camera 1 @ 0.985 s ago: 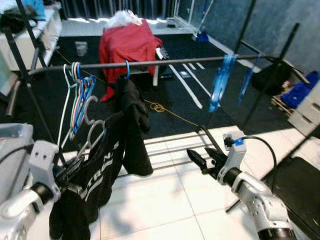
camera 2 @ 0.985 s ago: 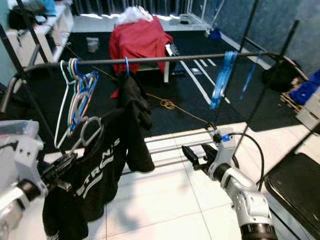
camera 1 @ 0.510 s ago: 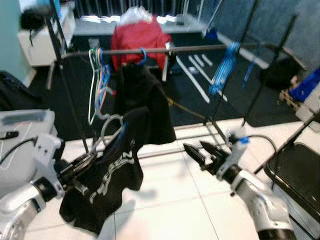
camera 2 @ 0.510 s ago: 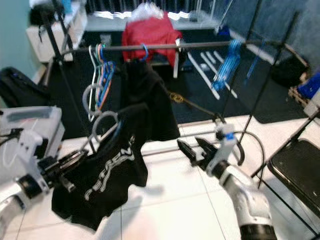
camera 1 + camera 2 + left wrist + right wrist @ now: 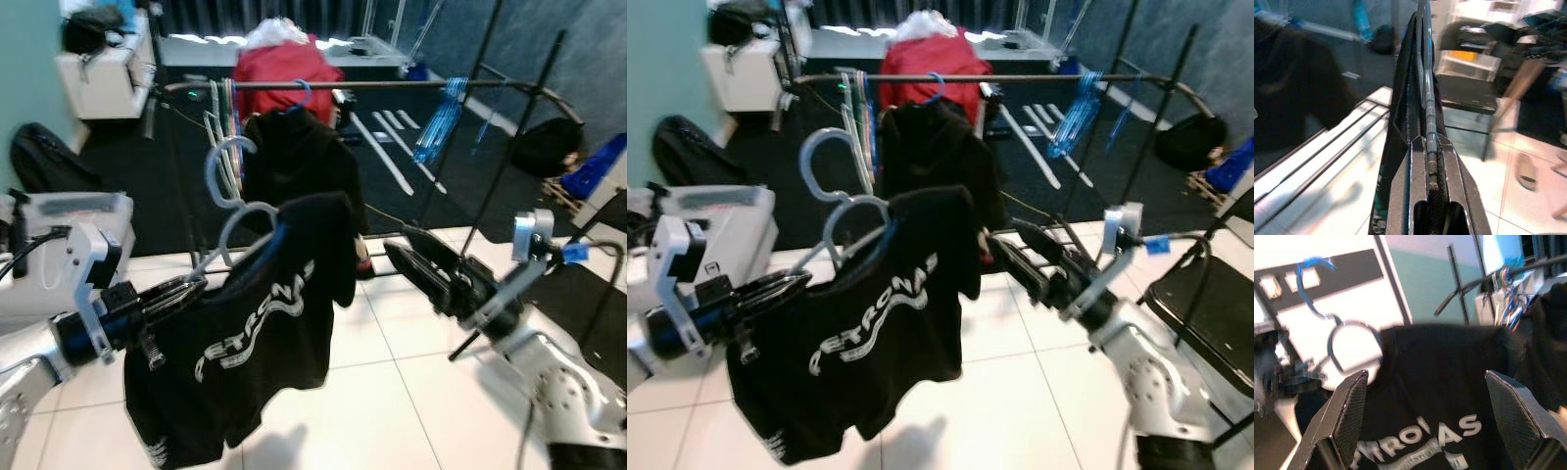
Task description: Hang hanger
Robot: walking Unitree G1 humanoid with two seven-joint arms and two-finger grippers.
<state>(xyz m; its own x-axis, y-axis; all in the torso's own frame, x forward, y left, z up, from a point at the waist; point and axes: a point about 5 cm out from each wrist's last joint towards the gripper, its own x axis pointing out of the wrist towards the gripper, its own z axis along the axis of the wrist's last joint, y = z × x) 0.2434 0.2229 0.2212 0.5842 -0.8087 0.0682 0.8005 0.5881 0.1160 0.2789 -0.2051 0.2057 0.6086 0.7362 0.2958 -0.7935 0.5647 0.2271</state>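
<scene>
Hanger (image 5: 838, 230) with a black printed T-shirt (image 5: 862, 333) sits clamped at one end in the left gripper (image 5: 171, 294), held low before the clothes rail (image 5: 392, 86), its hook well below the bar. Right gripper (image 5: 431, 266) hovers spread wide just beside the shirt, holding nothing. A black garment (image 5: 299, 171) hangs on the rail.

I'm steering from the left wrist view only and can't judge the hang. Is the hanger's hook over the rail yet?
Observer: No. The hanger hook hangs free below the rail, with a black T-shirt draped on it.
Operator: Is the right tool helping?
Observer: The right tool is open beside the shirt and holds nothing.
Operator: Any room on the rail?
Observer: Yes, a bare stretch lies between the black garment and the blue hangers.
</scene>
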